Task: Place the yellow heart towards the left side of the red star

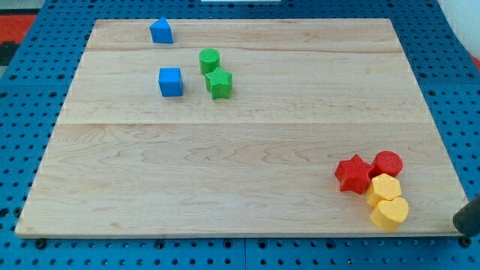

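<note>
The yellow heart lies near the view's bottom right corner of the wooden board. The red star sits up and to the left of it. A second yellow block, roughly hexagonal, lies between them and touches both. A red round block sits right of the star, above the yellow blocks. My tip shows as a dark rod end at the view's right edge, at the board's bottom right corner, to the right of the yellow heart and apart from it.
A blue triangular block lies near the top left. A blue cube lies below it. A green cylinder and a green star lie just right of the cube. Blue pegboard surrounds the board.
</note>
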